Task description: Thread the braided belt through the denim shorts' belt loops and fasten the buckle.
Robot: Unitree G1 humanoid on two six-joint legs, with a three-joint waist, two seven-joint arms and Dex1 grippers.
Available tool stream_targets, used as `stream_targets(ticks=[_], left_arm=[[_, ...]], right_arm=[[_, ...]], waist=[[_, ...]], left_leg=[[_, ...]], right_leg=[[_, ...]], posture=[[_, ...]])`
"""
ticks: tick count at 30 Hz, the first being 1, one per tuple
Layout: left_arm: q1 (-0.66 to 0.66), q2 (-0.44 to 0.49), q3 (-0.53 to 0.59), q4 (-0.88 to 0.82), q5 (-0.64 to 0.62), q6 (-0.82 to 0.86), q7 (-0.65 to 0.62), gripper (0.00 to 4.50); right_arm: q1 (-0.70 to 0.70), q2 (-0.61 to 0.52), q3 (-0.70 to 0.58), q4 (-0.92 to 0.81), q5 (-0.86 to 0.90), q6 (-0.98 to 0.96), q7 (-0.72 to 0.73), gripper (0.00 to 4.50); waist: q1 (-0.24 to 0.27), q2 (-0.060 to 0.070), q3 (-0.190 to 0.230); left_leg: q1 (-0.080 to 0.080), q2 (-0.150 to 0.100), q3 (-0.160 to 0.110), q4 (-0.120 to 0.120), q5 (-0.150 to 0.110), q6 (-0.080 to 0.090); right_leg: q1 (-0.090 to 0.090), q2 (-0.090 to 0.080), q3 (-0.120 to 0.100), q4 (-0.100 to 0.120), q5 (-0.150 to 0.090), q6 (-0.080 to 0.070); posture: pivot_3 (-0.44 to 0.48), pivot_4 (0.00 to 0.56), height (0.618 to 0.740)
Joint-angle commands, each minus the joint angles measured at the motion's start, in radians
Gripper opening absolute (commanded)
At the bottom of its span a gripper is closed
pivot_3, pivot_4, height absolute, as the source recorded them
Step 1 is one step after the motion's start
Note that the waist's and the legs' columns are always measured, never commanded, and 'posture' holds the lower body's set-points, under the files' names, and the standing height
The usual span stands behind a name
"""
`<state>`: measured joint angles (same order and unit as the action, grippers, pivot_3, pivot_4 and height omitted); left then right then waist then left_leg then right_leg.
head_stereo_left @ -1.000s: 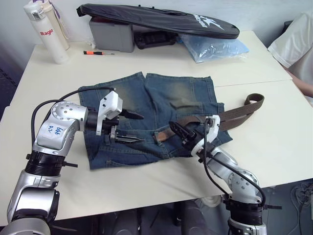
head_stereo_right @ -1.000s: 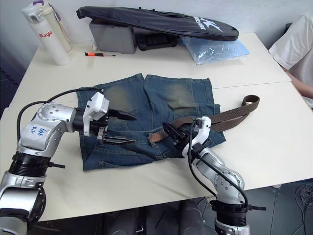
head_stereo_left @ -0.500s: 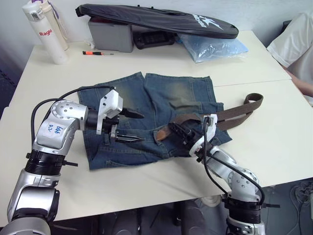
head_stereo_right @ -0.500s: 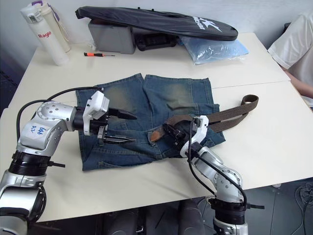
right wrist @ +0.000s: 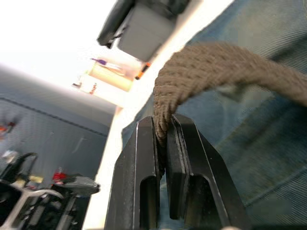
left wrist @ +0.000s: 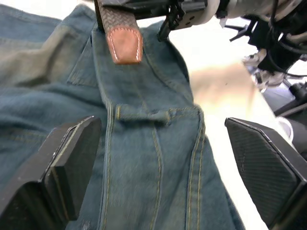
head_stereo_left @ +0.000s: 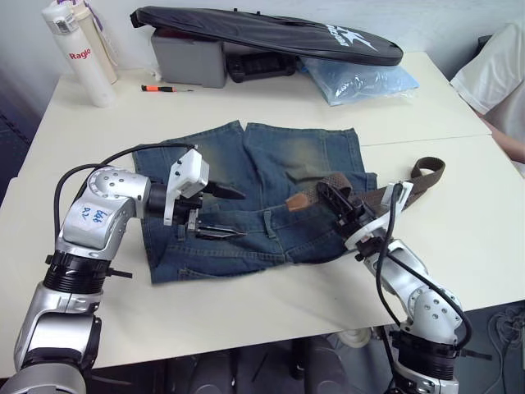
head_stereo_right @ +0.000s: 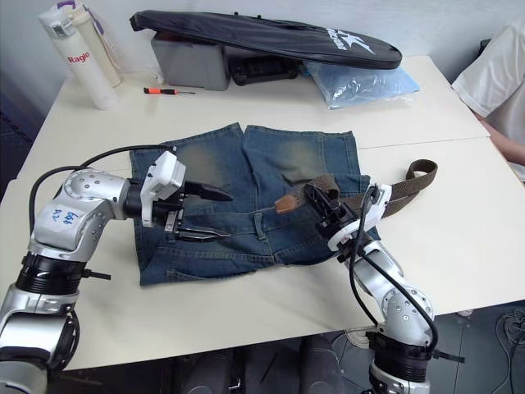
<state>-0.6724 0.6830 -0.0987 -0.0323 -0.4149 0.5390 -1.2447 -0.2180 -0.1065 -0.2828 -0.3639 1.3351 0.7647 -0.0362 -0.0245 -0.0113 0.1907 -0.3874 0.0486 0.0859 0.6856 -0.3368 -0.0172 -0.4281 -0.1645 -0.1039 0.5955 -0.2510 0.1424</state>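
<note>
The denim shorts (head_stereo_left: 283, 156) lie flat in the middle of the table, waistband toward me. My right gripper (head_stereo_left: 330, 194) is shut on the braided belt (right wrist: 216, 67) just behind its tan leather tip (head_stereo_left: 297, 200), holding that end a little above the shorts. The rest of the belt (head_stereo_left: 414, 174) trails off to the right across the table. My left gripper (head_stereo_left: 236, 215) hovers open over the waistband, with a belt loop (left wrist: 144, 115) lying between its fingers (left wrist: 62, 167) and the tan tip (left wrist: 125, 44) just beyond. The buckle is hidden.
A person's white sleeve (head_stereo_left: 500, 74) is at the far right. At the back stand a white bottle (head_stereo_left: 78, 57), a grey box (head_stereo_left: 187, 57) under a black bag (head_stereo_left: 271, 33), a blue plastic bag (head_stereo_left: 361, 80) and an orange screwdriver (head_stereo_left: 164, 88).
My right gripper closed on the belt near its tip, then lifted and drew it right and away from the waistband. The left gripper stayed in place and open.
</note>
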Motion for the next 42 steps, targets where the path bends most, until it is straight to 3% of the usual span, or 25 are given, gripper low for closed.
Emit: stream_targets(ticks=[1,4,7,8,14,18,26,35,39,42], left_arm=[[-0.025,0.002,0.015,-0.051,-0.021,0.021,0.018,3.25],[-0.019,0.000,0.011,-0.075,-0.025,0.014,0.018,1.72],[0.008,0.025,-0.057,-0.062,0.088,-0.176,-0.028,0.28],[0.014,0.028,-0.086,-0.042,0.135,-0.245,-0.034,0.05],[0.010,0.019,-0.183,0.049,0.277,-0.347,-0.012,0.05],[-0.020,-0.051,-0.200,0.092,0.304,-0.301,0.046,0.05],[-0.016,-0.152,-0.165,0.084,0.267,-0.081,0.139,0.05],[-0.009,-0.217,-0.132,0.046,0.192,0.029,0.166,0.05],[-0.037,-0.222,-0.059,0.031,0.129,0.100,0.187,0.05],[-0.041,-0.191,-0.070,0.031,0.149,0.089,0.186,0.05]], right_arm=[[0.009,-0.025,-0.009,-0.065,0.074,-0.007,-0.007,0.00],[0.013,-0.043,-0.011,-0.072,0.105,-0.017,-0.018,0.00],[0.010,-0.053,-0.011,-0.076,0.127,-0.031,-0.037,0.00],[0.009,-0.055,-0.010,-0.076,0.127,-0.035,-0.040,0.00],[0.013,-0.066,0.008,-0.077,0.109,-0.051,-0.047,0.00],[0.025,-0.057,0.022,-0.088,0.100,-0.069,-0.052,0.00],[0.054,-0.052,0.049,-0.118,0.099,-0.103,-0.070,0.00],[0.064,-0.073,0.062,-0.111,0.078,-0.105,-0.064,0.00],[0.067,-0.075,0.066,-0.106,0.071,-0.108,-0.060,0.00],[0.066,-0.076,0.070,-0.103,0.063,-0.109,-0.058,0.00]], waist=[[-0.001,0.000,0.000],[-0.002,0.000,0.000],[-0.001,0.000,0.000],[-0.001,0.000,0.000],[0.002,0.000,0.000],[0.011,0.000,0.000],[0.023,0.000,0.000],[0.027,0.000,0.000],[0.024,0.000,0.000],[0.022,0.000,0.000]], left_leg=[[0.000,0.000,0.000,0.000,0.000,0.000],[0.000,0.000,0.000,0.000,0.000,0.000],[0.000,0.000,0.000,0.000,0.000,0.000],[0.000,0.000,0.000,0.000,0.000,0.000],[0.000,0.000,0.001,0.000,0.000,0.000],[0.000,0.000,0.001,0.000,0.000,0.000],[0.000,0.000,0.001,0.001,0.000,0.000],[0.000,0.000,0.001,0.002,0.000,0.000],[0.000,0.000,0.000,0.003,0.000,0.001],[0.000,0.000,0.000,0.003,0.000,0.001]], right_leg=[[0.000,0.000,0.000,0.000,0.000,0.000],[0.000,0.000,0.000,0.000,0.000,0.000],[0.000,0.000,0.000,0.000,0.000,0.000],[0.000,0.000,0.000,0.000,0.000,0.000],[0.000,0.000,0.000,0.000,0.000,0.000],[0.000,0.000,0.000,0.000,0.000,0.000],[0.000,0.000,0.000,0.000,0.000,0.000],[0.000,0.000,0.000,0.001,0.000,0.000],[0.000,0.000,0.000,0.001,0.000,0.000],[0.000,0.000,0.000,0.001,0.000,0.000]], posture=[[0.000,0.150,0.740],[0.000,0.150,0.740],[0.000,0.150,0.740],[0.000,0.150,0.740],[0.000,0.150,0.740],[0.000,0.150,0.740],[0.000,0.150,0.740],[0.000,0.150,0.740],[0.000,0.150,0.740],[0.000,0.150,0.740]])
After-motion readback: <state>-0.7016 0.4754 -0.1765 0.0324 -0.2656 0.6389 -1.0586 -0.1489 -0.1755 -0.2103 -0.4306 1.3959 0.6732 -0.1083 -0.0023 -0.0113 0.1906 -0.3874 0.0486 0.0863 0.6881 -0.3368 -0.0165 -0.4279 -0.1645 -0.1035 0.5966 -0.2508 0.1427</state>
